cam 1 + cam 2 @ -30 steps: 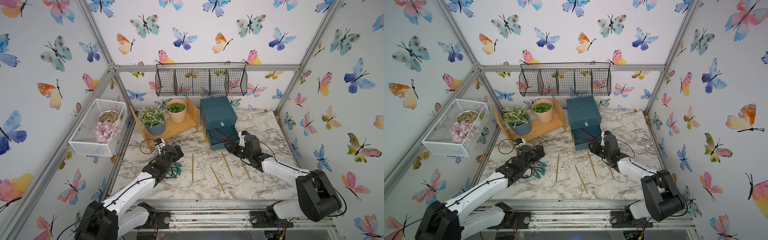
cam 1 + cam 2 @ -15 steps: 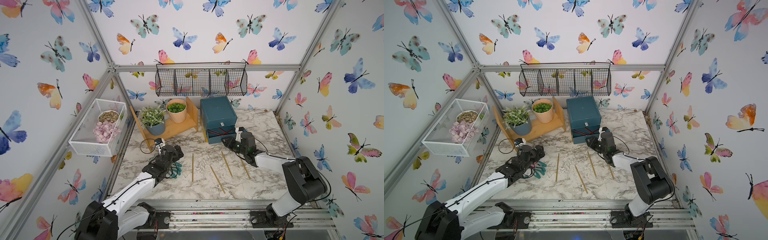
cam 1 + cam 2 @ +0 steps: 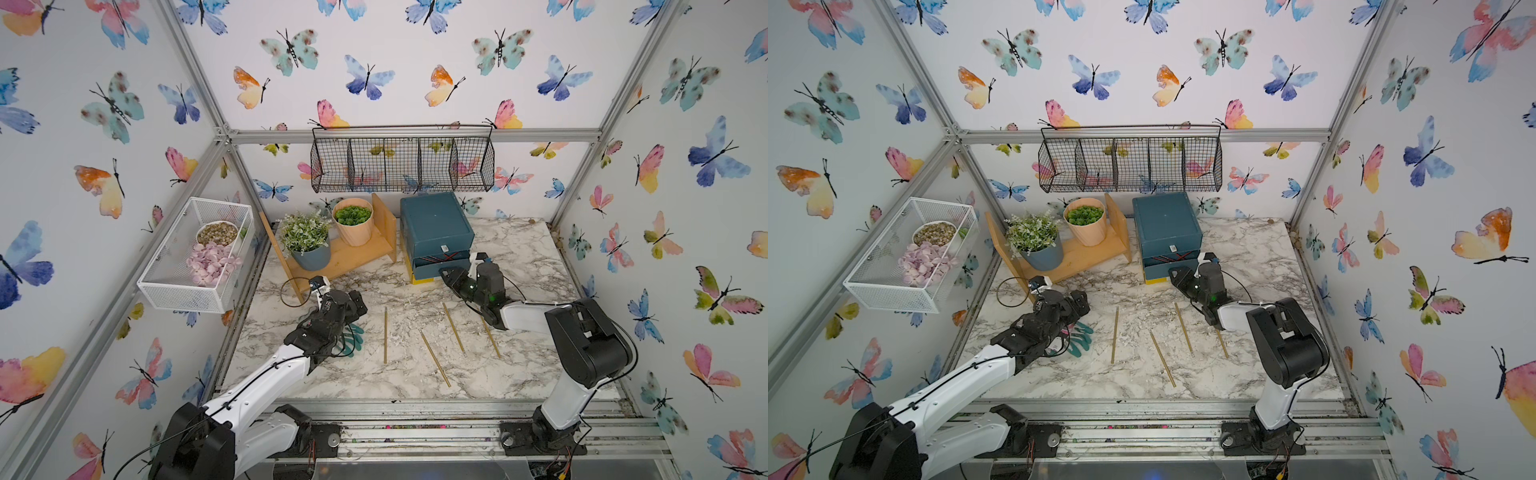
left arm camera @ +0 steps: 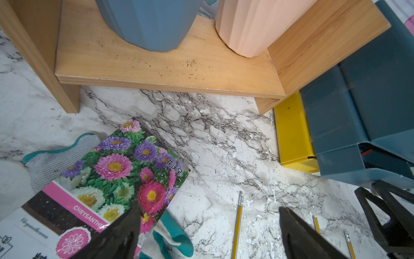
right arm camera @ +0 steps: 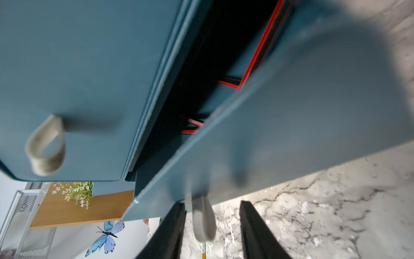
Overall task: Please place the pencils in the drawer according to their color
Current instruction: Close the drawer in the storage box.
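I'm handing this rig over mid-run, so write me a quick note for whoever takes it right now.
Left pincer: open, empty, above the table by the seed packet.
Right pincer: open, jaws either side of the middle drawer's pull tab, not clamping it.
Done: red-and-black pencils lie in the middle drawer, a crack open.
Left: four gold pencils on the table to put away.

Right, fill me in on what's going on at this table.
The right gripper has its open jaws around the pale pull tab of the dark-teal chest's middle drawer, which is ajar with red-and-black pencils inside. Four gold pencils lie loose on the marble table. The left gripper hovers open, holding nothing.
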{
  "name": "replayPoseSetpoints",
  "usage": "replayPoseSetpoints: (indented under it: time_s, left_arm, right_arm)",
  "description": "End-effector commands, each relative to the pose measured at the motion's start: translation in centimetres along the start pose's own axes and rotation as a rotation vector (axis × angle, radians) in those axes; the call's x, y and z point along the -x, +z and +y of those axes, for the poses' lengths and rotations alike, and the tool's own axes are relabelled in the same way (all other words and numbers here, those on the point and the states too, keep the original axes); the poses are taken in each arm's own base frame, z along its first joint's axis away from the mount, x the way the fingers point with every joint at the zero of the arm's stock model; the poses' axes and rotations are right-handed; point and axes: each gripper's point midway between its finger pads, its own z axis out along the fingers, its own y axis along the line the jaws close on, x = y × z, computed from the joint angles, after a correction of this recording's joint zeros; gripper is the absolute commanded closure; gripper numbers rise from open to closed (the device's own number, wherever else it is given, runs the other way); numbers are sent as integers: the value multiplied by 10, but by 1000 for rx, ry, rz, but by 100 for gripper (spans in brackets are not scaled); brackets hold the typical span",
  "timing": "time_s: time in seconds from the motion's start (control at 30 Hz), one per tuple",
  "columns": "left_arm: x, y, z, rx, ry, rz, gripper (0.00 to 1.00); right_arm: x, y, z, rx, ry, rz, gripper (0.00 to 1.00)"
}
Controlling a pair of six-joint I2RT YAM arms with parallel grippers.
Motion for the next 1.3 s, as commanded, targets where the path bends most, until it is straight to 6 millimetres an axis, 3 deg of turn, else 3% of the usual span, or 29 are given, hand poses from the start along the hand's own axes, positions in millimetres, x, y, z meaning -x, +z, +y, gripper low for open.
replayPoseSetpoints:
  time_s: [0.0,0.57,1.27]
  left_arm:
    - [5,-4,-5,-26,5,-10,2]
    - [7,-7,-6,-37,-10,-16,2]
    - [7,-7,-5,-39,-16,-17,2]
  right_arm:
    - [19,7,7,23,12,-70,51]
    - [27,23,-4,12,57,-115,30]
    - [12,24,-21,5,103,-89,24]
